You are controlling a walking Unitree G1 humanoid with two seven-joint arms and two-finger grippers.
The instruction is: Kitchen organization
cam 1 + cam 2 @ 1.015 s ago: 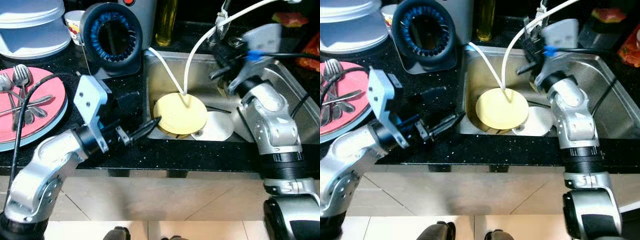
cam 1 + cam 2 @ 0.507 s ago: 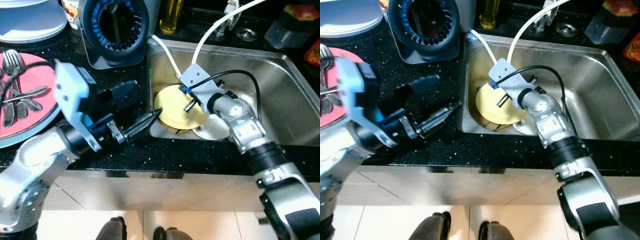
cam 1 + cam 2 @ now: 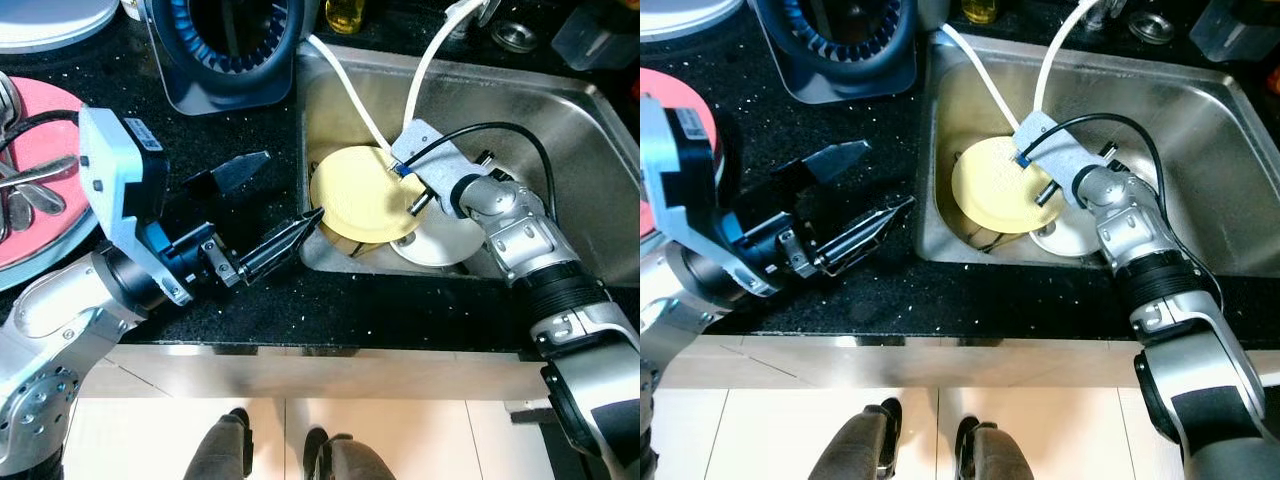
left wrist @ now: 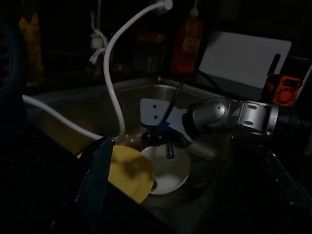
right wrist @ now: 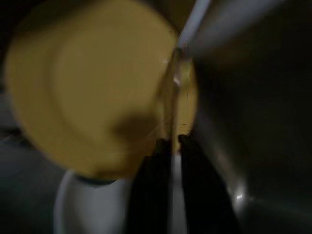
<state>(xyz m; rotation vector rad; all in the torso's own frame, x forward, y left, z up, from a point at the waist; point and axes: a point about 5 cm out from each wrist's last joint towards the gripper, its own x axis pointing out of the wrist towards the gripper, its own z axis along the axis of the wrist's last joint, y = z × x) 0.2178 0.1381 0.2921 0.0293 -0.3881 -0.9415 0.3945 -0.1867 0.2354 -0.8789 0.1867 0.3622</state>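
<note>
A yellow plate (image 3: pixel 362 205) lies in the steel sink (image 3: pixel 590 170), overlapping a white plate (image 3: pixel 452 243). My right arm reaches down into the sink, its white wrist mount (image 3: pixel 425 152) just above the yellow plate's right edge. In the blurred right wrist view, the right gripper (image 5: pixel 173 142) has its two black fingers close together, shut, with the tips at the yellow plate's (image 5: pixel 92 87) rim. My left gripper (image 3: pixel 270 205) hovers open over the black counter, its lower fingertip at the sink's left edge beside the yellow plate.
Two white hoses (image 3: pixel 432 60) hang into the sink over the yellow plate. A round blue-black appliance (image 3: pixel 225 40) stands on the counter behind the left gripper. A pink plate (image 3: pixel 40 190) with cutlery lies at the far left. Bottles and containers (image 3: pixel 600 40) line the back.
My right arm came down from the tap into the sink and is still moving at the yellow plate. The view tilted further down. The left gripper stays open at the sink's edge.
</note>
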